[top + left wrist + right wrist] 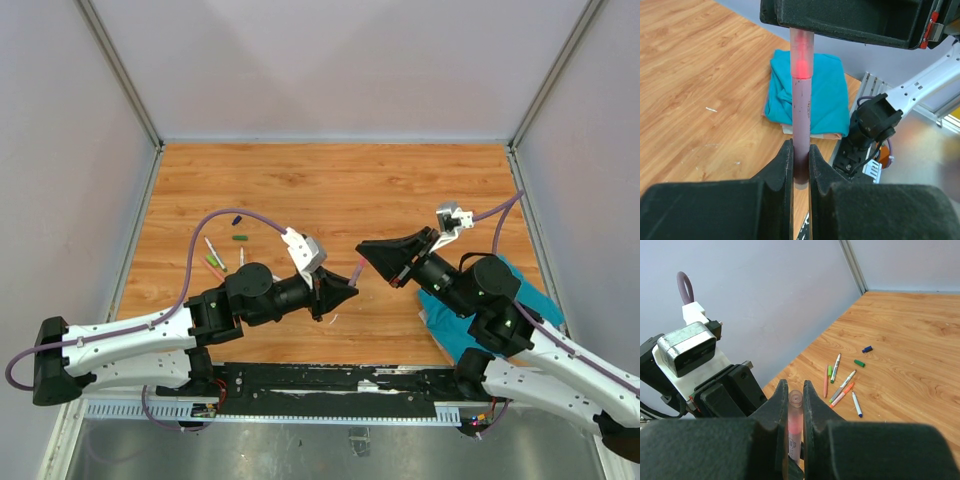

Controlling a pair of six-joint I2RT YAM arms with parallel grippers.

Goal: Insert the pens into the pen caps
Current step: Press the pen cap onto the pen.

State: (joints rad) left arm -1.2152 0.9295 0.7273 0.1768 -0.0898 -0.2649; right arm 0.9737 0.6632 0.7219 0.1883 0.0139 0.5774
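Observation:
A pink pen [357, 272] spans the gap between my two grippers above the table's middle. My left gripper [800, 148] is shut on its pale mauve barrel [801, 120]. My right gripper [793, 388] is shut on the translucent pink pen cap [795, 407], which sits over the pen's tip. The pink nib [801, 66] glows through the cap. In the top view the left gripper [338, 292] and right gripper [372, 257] face each other. Several more pens [841, 384] lie loose on the wood, with a green cap [859, 363] and a dark blue cap [867, 349] beside them.
A folded teal cloth [459, 326] lies on the table's right side by the right arm's base, also seen as the teal cloth [812, 95] behind the pen. The loose pens [216, 260] and caps [239, 238] sit at the left. Grey walls enclose the wooden table [330, 190].

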